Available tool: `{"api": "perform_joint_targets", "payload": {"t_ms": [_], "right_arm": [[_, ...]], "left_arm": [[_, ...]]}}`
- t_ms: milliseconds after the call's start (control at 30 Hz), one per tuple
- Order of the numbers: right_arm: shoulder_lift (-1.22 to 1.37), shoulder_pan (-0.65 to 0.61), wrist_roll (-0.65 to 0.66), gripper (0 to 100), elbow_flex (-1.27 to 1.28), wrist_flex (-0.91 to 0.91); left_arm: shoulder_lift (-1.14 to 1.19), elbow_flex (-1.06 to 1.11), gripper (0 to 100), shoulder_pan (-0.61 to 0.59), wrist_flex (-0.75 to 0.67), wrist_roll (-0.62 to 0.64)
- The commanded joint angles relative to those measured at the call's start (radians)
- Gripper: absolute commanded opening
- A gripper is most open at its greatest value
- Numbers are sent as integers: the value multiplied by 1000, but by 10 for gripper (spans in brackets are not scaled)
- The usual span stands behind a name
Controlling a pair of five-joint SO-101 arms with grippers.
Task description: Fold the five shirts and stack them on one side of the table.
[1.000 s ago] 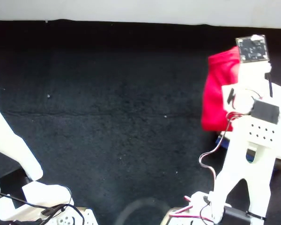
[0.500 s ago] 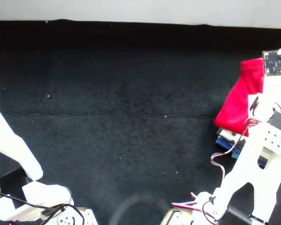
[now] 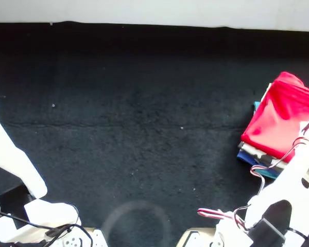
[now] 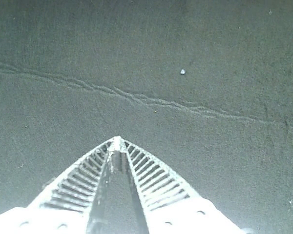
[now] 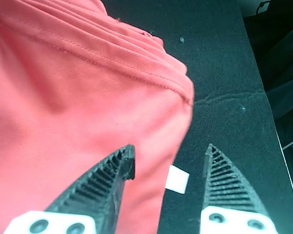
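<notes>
Several folded shirts sit in a stack (image 3: 253, 152) at the tabletop's (image 3: 134, 118) edge on the right arm's side. The red shirt (image 3: 280, 116) lies on top, with white, blue and teal layers peeking out beneath. The right claw (image 5: 170, 151) hangs over the red shirt's edge, jaws spread wide, one finger above red cloth and the other above bare tabletop. The left claw (image 4: 116, 142) has its tips pressed together above the tabletop, near a faint crease (image 4: 151, 100).

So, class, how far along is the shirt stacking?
Done: the folded red shirt tops the stack at the edge of the table, with white, blue and teal layers beneath. In hand: nothing; the right gripper open over the red shirt, the left gripper shut above the table. Left: apparently nothing, though five shirts cannot be counted.
</notes>
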Motion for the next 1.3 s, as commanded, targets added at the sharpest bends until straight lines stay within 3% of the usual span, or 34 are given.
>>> {"api": "perform_joint_targets", "payload": {"t_ms": [0, 133, 233, 333, 400, 533, 667, 767, 900, 1267], "right_arm": [[-54, 7, 17, 228, -70, 41], [-117, -54, 17, 213, -73, 173], [-136, -73, 17, 107, -68, 225], [-136, -48, 21, 2, -62, 232], [-134, -8, 23, 23, -18, 220], [-134, 42, 35, 22, 159, 74], [-134, 84, 160, 22, 340, -124], [-143, 96, 173, 21, 367, -154], [-148, 62, 157, 6, 245, 28], [-147, -189, -184, 6, -209, 670]], "left_arm": [[-35, -28, 7, 4, 6, -5], [-35, -28, 7, 4, 6, -5], [-36, -28, 7, 4, 6, -5], [-41, -28, 7, 4, 6, -5], [-44, -28, 7, 4, 6, -5], [-44, -28, 7, 4, 8, -3], [-44, -28, 7, 4, 8, 0], [-44, -30, 7, 4, 8, 0], [-51, -35, 7, -4, 8, 0], [-136, -30, 7, -5, 8, -2]]}}
